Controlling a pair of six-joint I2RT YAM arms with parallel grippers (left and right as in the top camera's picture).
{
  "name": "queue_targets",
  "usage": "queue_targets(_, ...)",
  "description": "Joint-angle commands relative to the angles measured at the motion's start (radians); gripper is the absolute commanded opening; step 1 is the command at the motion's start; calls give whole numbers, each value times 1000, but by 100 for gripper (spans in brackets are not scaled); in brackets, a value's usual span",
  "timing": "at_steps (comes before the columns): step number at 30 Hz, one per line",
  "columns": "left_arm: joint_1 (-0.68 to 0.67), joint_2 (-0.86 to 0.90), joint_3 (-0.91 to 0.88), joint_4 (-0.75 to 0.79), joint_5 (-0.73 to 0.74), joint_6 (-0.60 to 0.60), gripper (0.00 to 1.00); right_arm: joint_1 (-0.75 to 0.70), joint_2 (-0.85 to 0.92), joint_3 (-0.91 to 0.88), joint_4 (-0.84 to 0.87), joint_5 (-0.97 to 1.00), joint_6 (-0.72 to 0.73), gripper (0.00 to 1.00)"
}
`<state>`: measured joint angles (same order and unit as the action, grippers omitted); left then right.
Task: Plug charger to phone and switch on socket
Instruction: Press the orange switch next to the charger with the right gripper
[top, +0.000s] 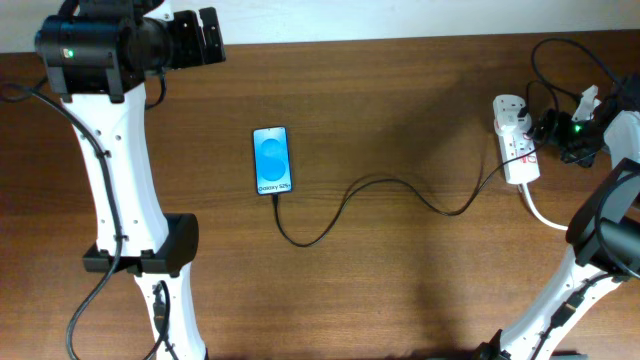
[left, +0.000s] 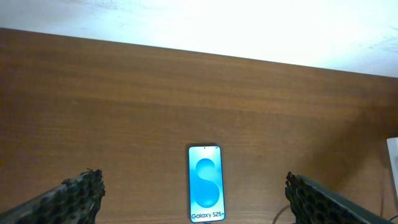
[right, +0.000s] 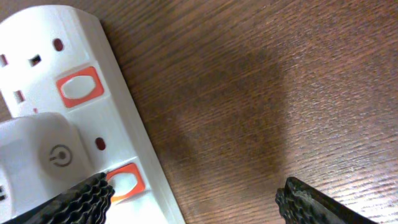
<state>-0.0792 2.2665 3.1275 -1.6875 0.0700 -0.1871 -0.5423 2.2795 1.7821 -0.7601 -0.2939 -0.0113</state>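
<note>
The left arm (top: 112, 170), the one nearer the phone (top: 272, 160), is built of white tapering links joined by bulky black cylindrical housings. A small green light (top: 68, 52) glows on one housing. A black cable (top: 95, 160) runs along the white link, and a black collar (top: 150, 248) clamps a lower one. The left tool (top: 212, 38) is black, its fingers (left: 74, 198) faced with a honeycomb texture. The right arm (top: 590, 260), well away from the phone, has the same white-and-black build, with a green lamp (top: 578, 128). The right tool (top: 545, 130) has fingers (right: 314, 202) with the same dimpled black facing.
</note>
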Motion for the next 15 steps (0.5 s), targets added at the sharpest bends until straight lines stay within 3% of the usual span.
queue_targets(1,6,-11,8,0,-7,1,99,20,20,-4,10,-7,-11,90)
queue_targets(15,5,-11,8,0,-7,1,99,67,46,-6,-46,4,-8,89)
